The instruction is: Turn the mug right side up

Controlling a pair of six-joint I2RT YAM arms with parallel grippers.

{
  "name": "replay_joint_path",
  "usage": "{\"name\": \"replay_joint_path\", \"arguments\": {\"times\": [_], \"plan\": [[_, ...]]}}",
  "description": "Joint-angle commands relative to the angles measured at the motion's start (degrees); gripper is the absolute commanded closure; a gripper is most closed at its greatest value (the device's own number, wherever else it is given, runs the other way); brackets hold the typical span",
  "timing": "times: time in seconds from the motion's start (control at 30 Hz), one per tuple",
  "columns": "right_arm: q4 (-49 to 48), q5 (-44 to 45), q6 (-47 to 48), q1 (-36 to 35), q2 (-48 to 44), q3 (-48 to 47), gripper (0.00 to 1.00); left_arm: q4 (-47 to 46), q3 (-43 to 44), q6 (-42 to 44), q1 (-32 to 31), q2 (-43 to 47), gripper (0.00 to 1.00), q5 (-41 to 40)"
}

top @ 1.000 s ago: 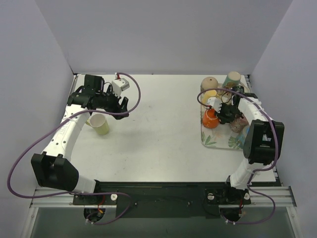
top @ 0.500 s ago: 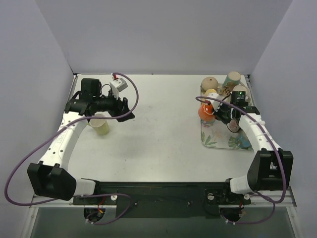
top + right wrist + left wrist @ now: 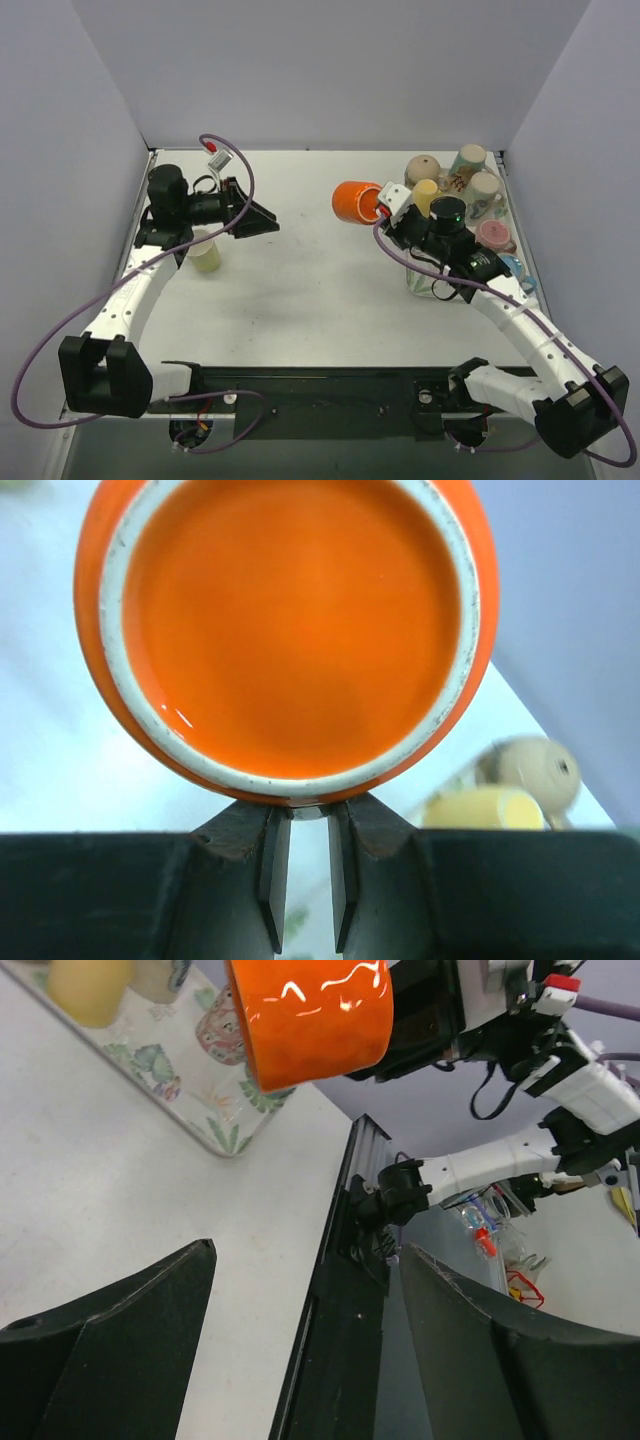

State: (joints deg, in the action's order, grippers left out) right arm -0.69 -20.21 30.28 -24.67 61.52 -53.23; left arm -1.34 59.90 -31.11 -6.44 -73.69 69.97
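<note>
2 arms in play, only 1 loaded. Nearest me on the left, a pale cup (image 3: 205, 257) sat on the table (image 3: 300, 300), partly under the left arm. The left gripper (image 3: 262, 220) hovered just beyond it, jaws wide, holding nothing. Further out, the right gripper (image 3: 300, 825) was pinched almost closed on the handle of the orange mug (image 3: 355, 202). The mug hung in the air on its side over bare table, left of the floral tray (image 3: 190, 1080). Wrist cam showed 1 round end with a pale ring; I couldn't tell mouth from base. Handle mostly hidden by the jaws. The tray's far end was crowded with other cups (image 3: 470, 160).

Risks as I judged them:
- Thin pinch on the handle, so the mug could swing or slip during the wrist roll.
- Setting it down tilted could tip it.
- Letting go high would mean a drop.
- Left jaws pointed toward the mug, so a misaligned approach could knock it.

Writing: 0 readable brands or labels.
</note>
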Motion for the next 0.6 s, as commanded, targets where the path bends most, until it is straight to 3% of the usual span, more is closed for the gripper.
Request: {"name": "replay_joint_path", "arguments": {"times": [0.0, 0.17, 0.4, 0.57], "plan": [[-16.8, -2.8, -10.9, -6.7, -3.6, 1.3, 1.0, -21.4, -0.2, -16.7, -0.8, 4.6, 0.15, 2.7], [-25.0, -3.3, -14.8, -13.6, -4.0, 2.0, 1.0, -39.9, -4.3, -32.1, -4.1, 4.3, 0.13, -0.2], [-27.5, -3.4, -16.0, -17.4, -2.7, 0.9, 1.0, -30.8, -2.9, -25.2, -6.5, 4.2, 0.13, -1.9], [-29.1, -4.7, -17.0, -18.6, -1.3, 0.5, 1.0, -35.5, -2.0, -29.0, -7.9, 4.0, 0.13, -1.8]]}}
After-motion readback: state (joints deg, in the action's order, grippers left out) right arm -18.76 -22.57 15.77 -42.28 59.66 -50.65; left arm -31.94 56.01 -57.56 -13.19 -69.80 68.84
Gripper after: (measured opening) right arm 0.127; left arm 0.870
